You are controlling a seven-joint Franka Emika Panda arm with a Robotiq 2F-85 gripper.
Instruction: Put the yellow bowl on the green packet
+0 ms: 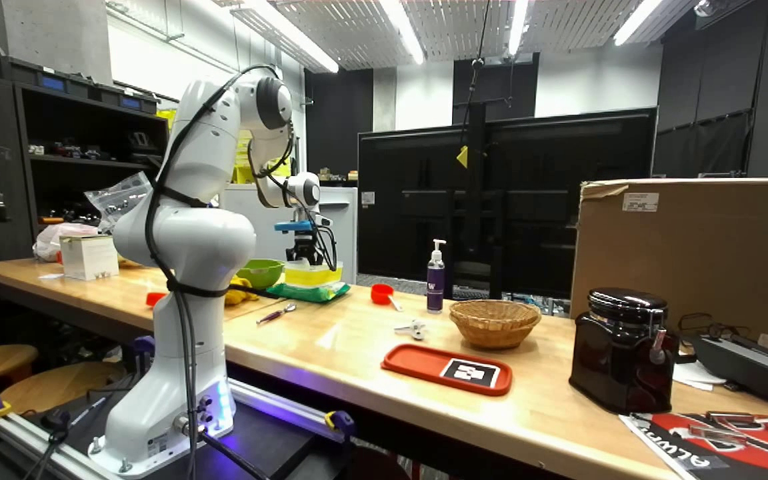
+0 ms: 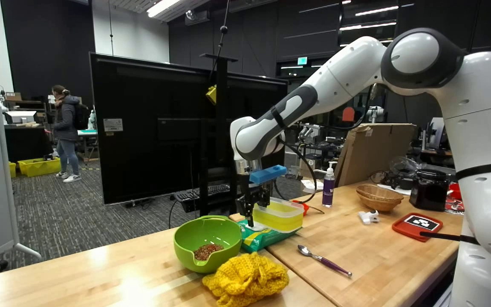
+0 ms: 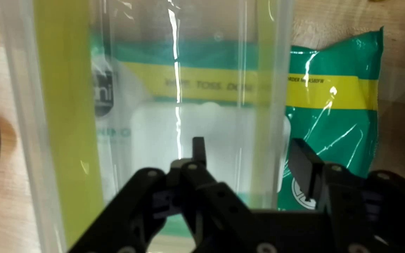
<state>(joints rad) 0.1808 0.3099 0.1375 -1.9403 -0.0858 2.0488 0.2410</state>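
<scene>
The yellow bowl (image 1: 314, 275) is a clear rectangular dish with yellow sides; it also shows in an exterior view (image 2: 280, 216) and in the wrist view (image 3: 67, 140). It lies over the green packet (image 1: 309, 293) and appears to rest on it. The packet sticks out from under the bowl in an exterior view (image 2: 259, 241) and in the wrist view (image 3: 332, 133). My gripper (image 3: 250, 156) is open, one finger inside the bowl and one outside its wall, with gaps on both sides. In both exterior views my gripper (image 1: 304, 259) (image 2: 259, 213) points down at the bowl's edge.
A green bowl (image 2: 186, 251) with reddish bits stands beside the packet, near a yellow knitted cloth (image 2: 247, 279). A spoon (image 2: 328, 263), red scoop (image 1: 382, 294), pump bottle (image 1: 435, 283), woven basket (image 1: 496, 327) and red tray (image 1: 417, 363) lie further along the table.
</scene>
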